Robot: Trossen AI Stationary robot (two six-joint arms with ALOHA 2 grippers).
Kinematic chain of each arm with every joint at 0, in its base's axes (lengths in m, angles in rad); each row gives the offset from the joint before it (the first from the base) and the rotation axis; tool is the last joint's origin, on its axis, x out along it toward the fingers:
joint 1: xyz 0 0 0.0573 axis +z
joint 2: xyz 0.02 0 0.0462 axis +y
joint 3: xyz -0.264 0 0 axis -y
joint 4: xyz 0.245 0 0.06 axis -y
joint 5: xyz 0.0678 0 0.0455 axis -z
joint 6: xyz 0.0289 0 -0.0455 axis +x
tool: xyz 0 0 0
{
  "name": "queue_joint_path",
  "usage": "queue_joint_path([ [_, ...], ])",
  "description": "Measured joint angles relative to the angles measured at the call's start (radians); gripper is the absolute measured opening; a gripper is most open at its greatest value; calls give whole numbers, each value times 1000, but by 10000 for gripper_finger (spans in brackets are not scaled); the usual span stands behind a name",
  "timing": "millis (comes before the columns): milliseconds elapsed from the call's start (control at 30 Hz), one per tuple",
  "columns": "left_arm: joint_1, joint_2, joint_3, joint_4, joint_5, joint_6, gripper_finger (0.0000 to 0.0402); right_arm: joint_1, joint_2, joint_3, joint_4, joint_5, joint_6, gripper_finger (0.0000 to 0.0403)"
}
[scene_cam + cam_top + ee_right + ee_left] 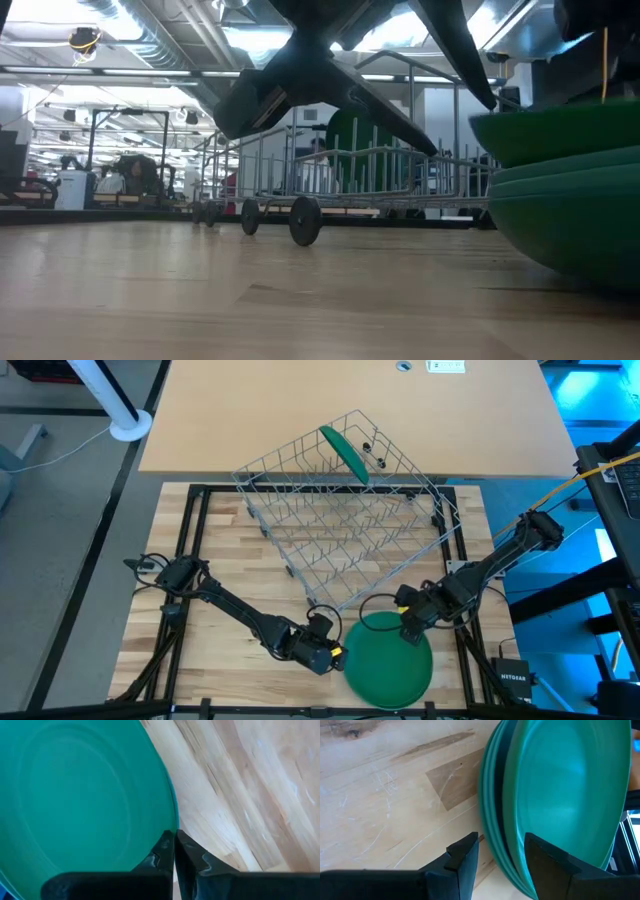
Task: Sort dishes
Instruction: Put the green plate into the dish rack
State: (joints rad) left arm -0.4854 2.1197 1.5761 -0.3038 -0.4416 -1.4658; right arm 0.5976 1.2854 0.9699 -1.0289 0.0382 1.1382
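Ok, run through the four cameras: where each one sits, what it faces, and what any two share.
High: overhead, straight down on the wire dish rack, the plate stack and both arms.
Low: table height, level across the wood; an arm crosses above, rack wheels behind.
Left wrist: behind the open left gripper, straddling the stack's rim.
Right wrist: behind the shut right gripper at the top plate's edge.
Shared: all four show the green stack.
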Motion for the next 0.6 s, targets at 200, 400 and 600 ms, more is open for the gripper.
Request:
queue_joint_path([
  [200,0,0,0,1,0,0,150,0,0,14,16,11,-18,3],
  [400,1,0,0,2,0,0,150,0,0,14,53,36,-44,3],
  [600,2,0,0,1,15,11,150,0,0,14,105,47,-74,2],
])
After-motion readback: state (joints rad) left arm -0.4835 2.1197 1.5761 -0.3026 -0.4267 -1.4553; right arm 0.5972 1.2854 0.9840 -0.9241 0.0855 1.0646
